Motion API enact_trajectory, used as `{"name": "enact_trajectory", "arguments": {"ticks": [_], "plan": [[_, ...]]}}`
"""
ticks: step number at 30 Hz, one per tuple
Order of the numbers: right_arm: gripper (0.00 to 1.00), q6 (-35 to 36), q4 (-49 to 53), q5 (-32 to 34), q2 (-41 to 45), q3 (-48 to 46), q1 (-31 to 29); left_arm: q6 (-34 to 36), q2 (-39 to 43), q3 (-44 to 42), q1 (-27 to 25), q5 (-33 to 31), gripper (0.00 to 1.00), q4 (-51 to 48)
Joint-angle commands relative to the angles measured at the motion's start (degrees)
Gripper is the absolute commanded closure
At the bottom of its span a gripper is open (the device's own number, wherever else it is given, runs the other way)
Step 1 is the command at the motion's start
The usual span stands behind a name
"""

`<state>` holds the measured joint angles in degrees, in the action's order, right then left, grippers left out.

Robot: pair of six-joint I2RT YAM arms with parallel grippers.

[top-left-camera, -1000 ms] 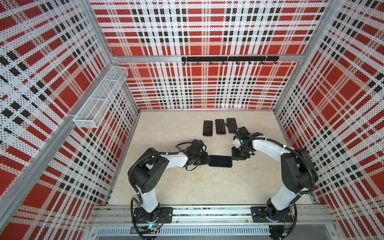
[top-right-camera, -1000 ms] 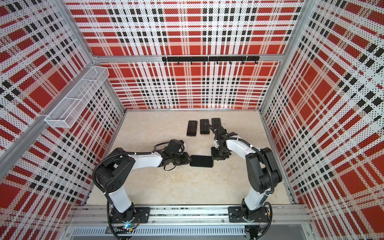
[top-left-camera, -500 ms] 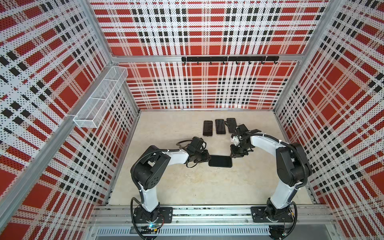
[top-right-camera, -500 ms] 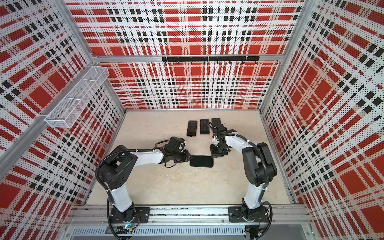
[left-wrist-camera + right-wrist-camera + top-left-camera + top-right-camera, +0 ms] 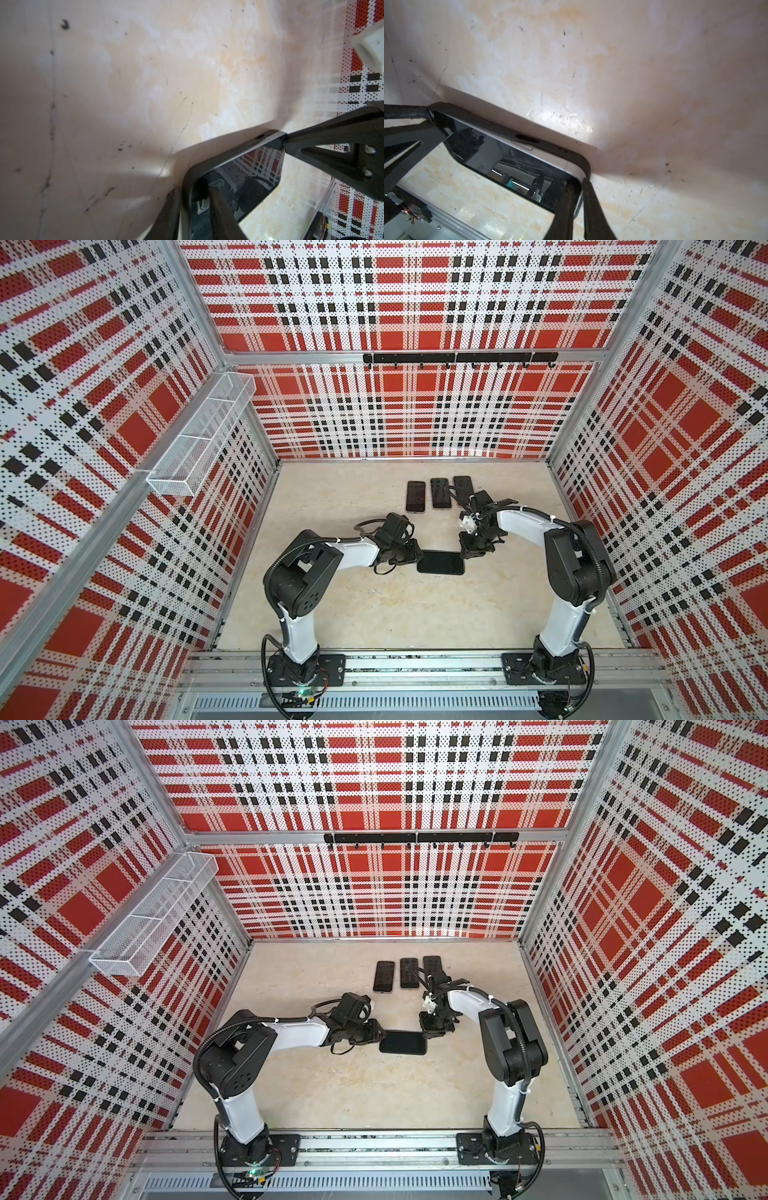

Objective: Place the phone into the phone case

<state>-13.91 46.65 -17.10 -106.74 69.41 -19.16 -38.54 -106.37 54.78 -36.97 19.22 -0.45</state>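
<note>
Status: phone (image 5: pixel 440 562) is lying screen-up inside the black phone case (image 5: pixel 566 150), flat on the tabletop (image 5: pixel 374 614), just on the robot side of the row of three phones (image 5: pixel 439 493) and apart from it.

Done, as far as I can tell: phone is in the case's footprint and the rim wraps the end and the long edge seen from the right wrist.

Not done: along that long edge and corner, a pale strip of the phone's side shows above the black rim. I'd judge that corner isn't snapped in. The other corners are hidden by the fingers or too small to tell.

Grippers:
- left gripper (image 5: pixel 417 558): part open, straddling the rim of the phone case at the end facing its arm, one finger on the glass and one outside the rim. Looks like it's bracing.
- right gripper (image 5: pixel 577 185): nearly pressed together on the corner of the case nearest the row, one finger on the screen side and one outside the rim. Looks like it's squeezing the rim over the phone.

Left to do: seat that corner, check the rest, then let go.

Containers:
- phone case: holds the phone, partly seated.
- wire mesh basket (image 5: pixel 199 439): on the wall well away from the row, split into compartments, and I can see nothing in it.
</note>
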Motion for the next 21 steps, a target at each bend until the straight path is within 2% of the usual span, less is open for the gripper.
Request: {"name": "enact_trajectory", "arguments": {"ticks": [1, 10, 21], "plan": [[0.89, 1.3, -0.7, 3.3, -3.8, -1.3, 0.2, 1.0, -1.9, 0.3, -0.7, -0.7, 0.71, -2.4], [0.90, 1.4, -1.2, 4.6, -5.6, -3.0, -0.6, 0.8, -2.3, 0.7, -1.6, -1.3, 0.71, -2.4], [0.91, -1.4, -1.8, 6.2, -10.3, -2.2, -4.5, 1.9, -3.0, 1.6, -2.9, -4.5, 0.71, -5.0]]}}
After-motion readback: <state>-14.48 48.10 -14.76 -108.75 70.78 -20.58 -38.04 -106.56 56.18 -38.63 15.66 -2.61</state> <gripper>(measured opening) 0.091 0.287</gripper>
